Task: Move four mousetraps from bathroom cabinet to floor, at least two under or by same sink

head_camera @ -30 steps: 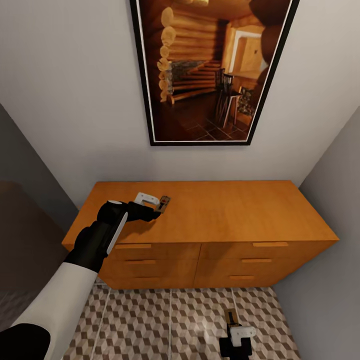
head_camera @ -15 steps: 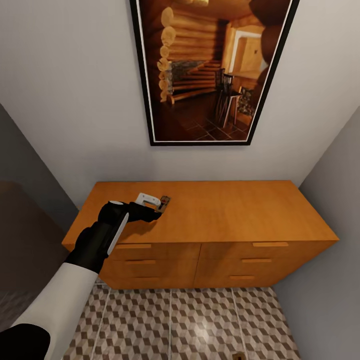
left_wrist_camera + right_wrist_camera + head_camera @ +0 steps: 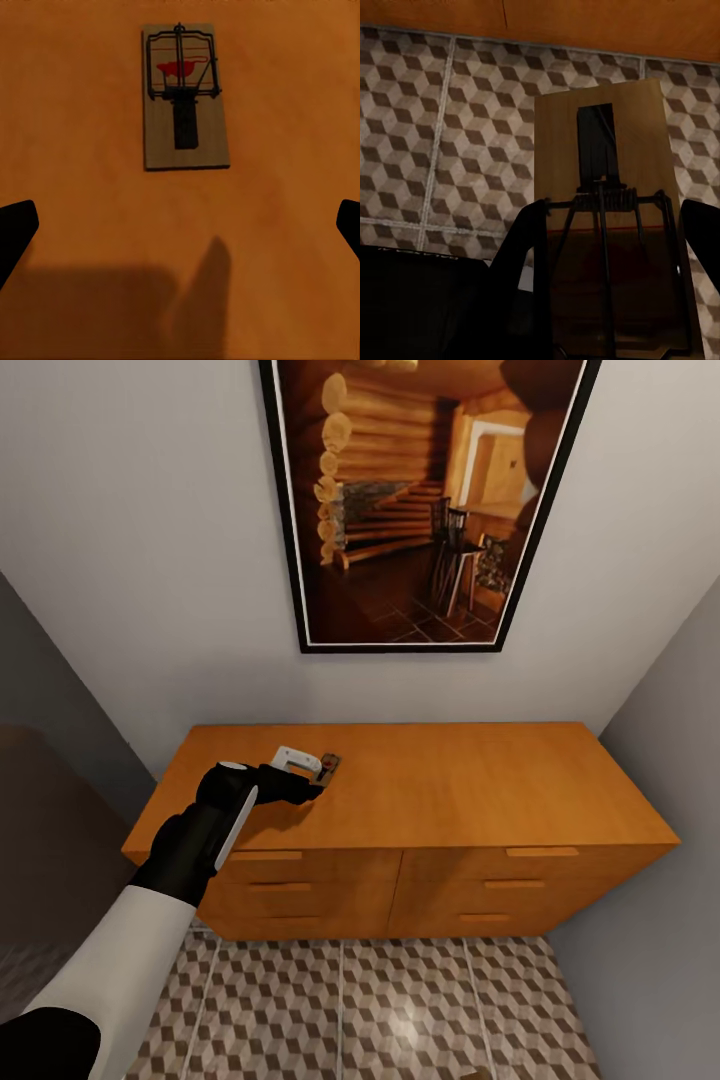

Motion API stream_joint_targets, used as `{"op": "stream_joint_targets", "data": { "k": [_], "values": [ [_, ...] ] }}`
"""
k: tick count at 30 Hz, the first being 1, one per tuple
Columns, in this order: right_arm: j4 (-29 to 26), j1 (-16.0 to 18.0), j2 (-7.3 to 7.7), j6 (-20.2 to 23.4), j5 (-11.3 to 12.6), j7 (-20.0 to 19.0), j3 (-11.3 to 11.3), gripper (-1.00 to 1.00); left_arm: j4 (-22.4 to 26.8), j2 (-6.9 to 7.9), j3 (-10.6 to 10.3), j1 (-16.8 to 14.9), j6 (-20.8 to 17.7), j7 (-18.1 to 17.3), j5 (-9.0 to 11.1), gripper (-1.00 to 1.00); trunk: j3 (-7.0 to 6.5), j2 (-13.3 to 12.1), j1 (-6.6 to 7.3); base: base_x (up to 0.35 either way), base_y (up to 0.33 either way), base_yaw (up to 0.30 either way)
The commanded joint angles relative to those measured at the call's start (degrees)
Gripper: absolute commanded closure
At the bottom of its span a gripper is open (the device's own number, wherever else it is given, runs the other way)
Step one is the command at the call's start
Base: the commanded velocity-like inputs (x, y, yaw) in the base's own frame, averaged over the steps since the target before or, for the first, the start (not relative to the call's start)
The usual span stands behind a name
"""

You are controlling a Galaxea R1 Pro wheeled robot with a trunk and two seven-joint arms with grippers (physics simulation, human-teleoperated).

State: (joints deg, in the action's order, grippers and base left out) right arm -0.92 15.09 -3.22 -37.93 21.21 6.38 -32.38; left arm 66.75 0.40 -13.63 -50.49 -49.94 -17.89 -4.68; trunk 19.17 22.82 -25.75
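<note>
- Left gripper [image 3: 322, 768] sits over the cabinet [image 3: 400, 800] top, left-centre of the head frame; fingers [image 3: 16, 229] spread wide, nothing between them.
- One mousetrap [image 3: 184, 96] lies flat on the orange surface just ahead of the left fingers, not touched; in the head frame it is at the fingertips [image 3: 330, 765].
- Right gripper [image 3: 615, 247]: fingers [image 3: 529, 247] clamped on a second mousetrap [image 3: 604, 142], board sticking out past the tips, above the bathroom floor [image 3: 442, 127]; cabinet base along the upper edge of that frame.
- Head frame: cube-pattern floor [image 3: 380, 1000] at bottom, framed picture [image 3: 420, 500] on the wall above the cabinet.
</note>
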Motion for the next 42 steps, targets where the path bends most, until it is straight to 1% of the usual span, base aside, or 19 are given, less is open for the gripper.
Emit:
{"op": "stream_joint_targets", "data": {
  "k": [1, 9, 13, 18, 23, 32, 42],
  "values": [
    [0.0, 0.0, -0.02, -0.1, 0.2, 0.3, -0.5, 1.00, 0.1, 0.04, -0.1, -0.1, -0.2, -0.4, -0.5, -1.00, 0.10, 0.1, -0.03, 0.015, 0.000, 0.000],
    [0.1, 0.0, -0.03, 0.0, 0.2, 0.3, -0.4, 1.00, 0.0, 0.04, -0.1, -0.1, -0.2, -0.5, -0.4, -1.00, 0.10, 0.1, -0.03, 0.004, 0.000, 0.000],
    [0.0, 0.0, -0.03, 1.1, 0.2, 0.2, -0.5, 1.00, -0.1, -0.05, -0.1, -0.1, -0.2, -0.5, -0.3, -1.00, 0.10, 0.1, -0.03, 0.024, 0.000, 0.000],
    [0.0, 0.0, -0.03, 1.5, 0.2, 0.2, -0.5, 1.00, -0.8, -0.61, -0.1, -0.1, -0.2, -0.5, -0.3, -1.00, 0.10, 0.1, -0.03, 0.209, 0.000, 0.000],
    [0.0, 0.0, -0.06, 1.5, 0.2, 0.2, -0.5, 1.00, -1.1, -0.73, -0.1, -0.1, -0.2, -0.5, -0.3, -1.00, 0.10, 0.1, -0.03, 0.243, 0.000, 0.000],
    [0.0, 0.0, -0.20, 1.5, 0.2, 0.2, -0.5, 1.00, -1.2, -0.75, -0.1, -0.1, -0.2, -0.5, -0.3, -1.00, 0.10, 0.1, -0.03, 0.033, 0.000, 0.000],
    [0.0, 0.0, -0.23, 1.5, 0.2, 0.2, -0.5, 1.00, -2.0, -0.75, -0.1, -0.1, -0.2, -0.4, -0.5, -1.00, 0.73, 0.1, -0.03, 0.000, 0.000, 0.000]
  ]
}}
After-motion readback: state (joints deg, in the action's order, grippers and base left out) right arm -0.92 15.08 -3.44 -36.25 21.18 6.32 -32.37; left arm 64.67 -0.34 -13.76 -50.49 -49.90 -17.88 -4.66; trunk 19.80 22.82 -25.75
